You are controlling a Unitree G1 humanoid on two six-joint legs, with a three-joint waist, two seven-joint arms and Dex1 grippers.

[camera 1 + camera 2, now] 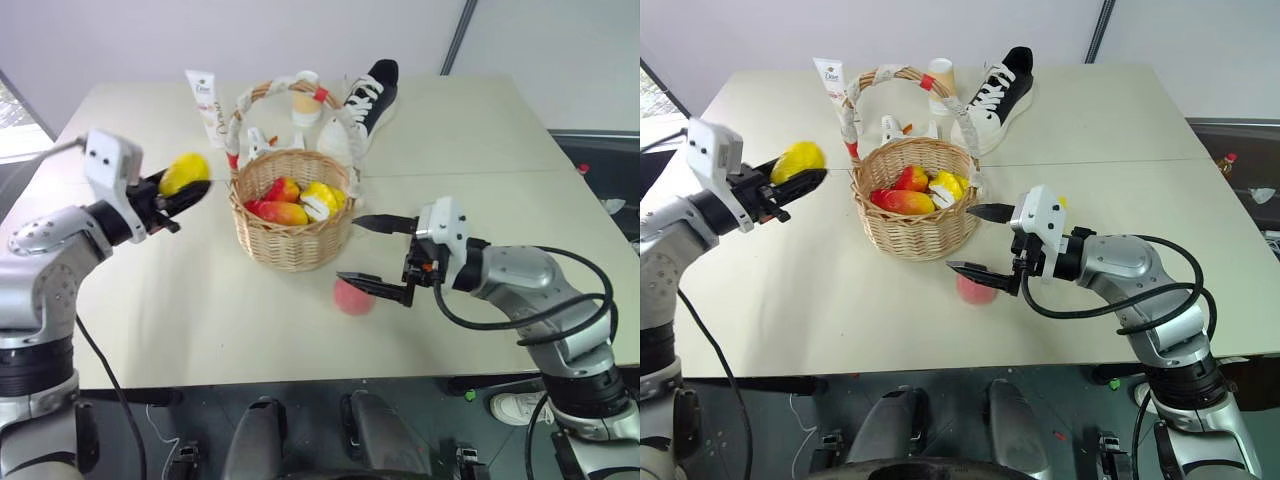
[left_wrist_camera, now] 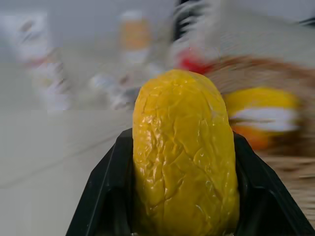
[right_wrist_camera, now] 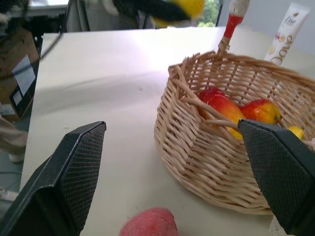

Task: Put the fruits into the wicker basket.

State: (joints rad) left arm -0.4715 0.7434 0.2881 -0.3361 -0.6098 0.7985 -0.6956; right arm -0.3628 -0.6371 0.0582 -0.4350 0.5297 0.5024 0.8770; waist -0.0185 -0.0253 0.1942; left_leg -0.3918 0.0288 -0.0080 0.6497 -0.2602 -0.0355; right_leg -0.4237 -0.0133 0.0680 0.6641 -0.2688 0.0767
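From the head camera, the left gripper (image 1: 190,193) was up in the air to the left of the wicker basket (image 1: 290,225), closed tight on a yellow lemon (image 1: 184,172). The basket sat on the table (image 1: 180,300) with two red-yellow mango pieces (image 1: 280,203) and a yellow and white fruit inside. The right gripper (image 1: 375,252) was wide open and held nothing — its fingers pointed at the basket from the right. A pink peach (image 1: 352,298) lay on the table just in front of the basket, behind the lower finger. A white tube (image 1: 207,105), a paper cup (image 1: 305,98) and a black and white shoe (image 1: 365,105) stood behind the basket.

From the left wrist camera, the lemon (image 2: 184,157) sat squeezed between the two black fingers (image 2: 101,191).

From the right wrist camera, the two black fingers (image 3: 74,177) stood far apart — the basket (image 3: 216,162) and the peach (image 3: 150,223) showed between them.
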